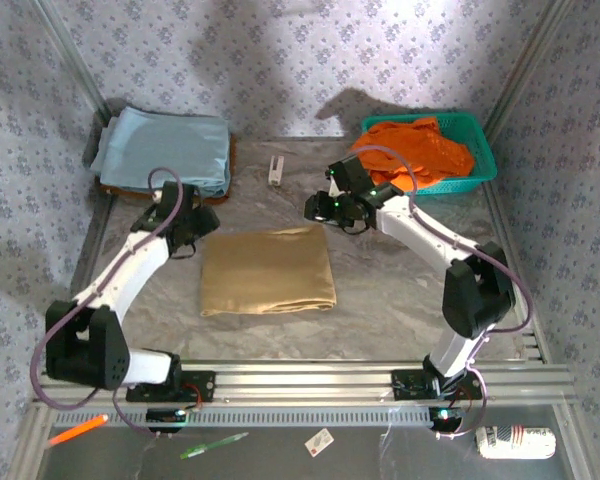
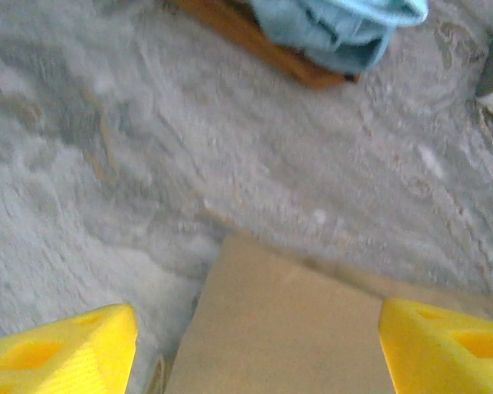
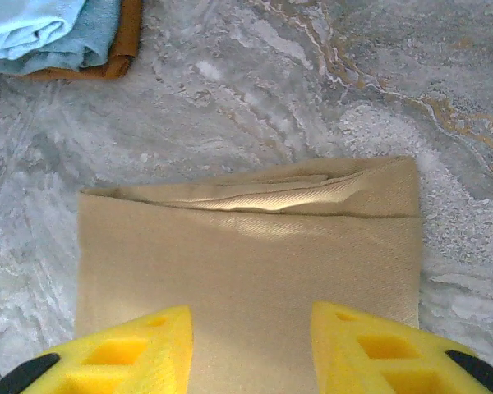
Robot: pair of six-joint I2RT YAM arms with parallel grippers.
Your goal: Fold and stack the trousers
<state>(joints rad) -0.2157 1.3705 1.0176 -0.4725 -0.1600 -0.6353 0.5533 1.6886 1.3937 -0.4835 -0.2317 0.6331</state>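
Tan trousers (image 1: 268, 272): folded into a flat rectangle, lying mid-table (image 1: 400, 280) between the two arms.

Left gripper (image 1: 195, 238): at the trousers' far-left corner. In the left wrist view its yellow fingers (image 2: 62, 349) stand wide apart, with the corner of the folded cloth (image 2: 287, 328) lying flat under the gap. Nothing is clamped. Contact with the fabric cannot be determined.

Right gripper (image 1: 318, 208): at the far-right corner. In the right wrist view its fingers (image 3: 386, 349) are parted to a moderate gap over the trousers (image 3: 246, 263). The fabric lies flat and ungripped.

Light blue folded cloth (image 1: 165, 148): far left corner of the table, well apart from the trousers.

Teal basket (image 1: 483, 165): far right, containing an orange garment (image 1: 420, 150).
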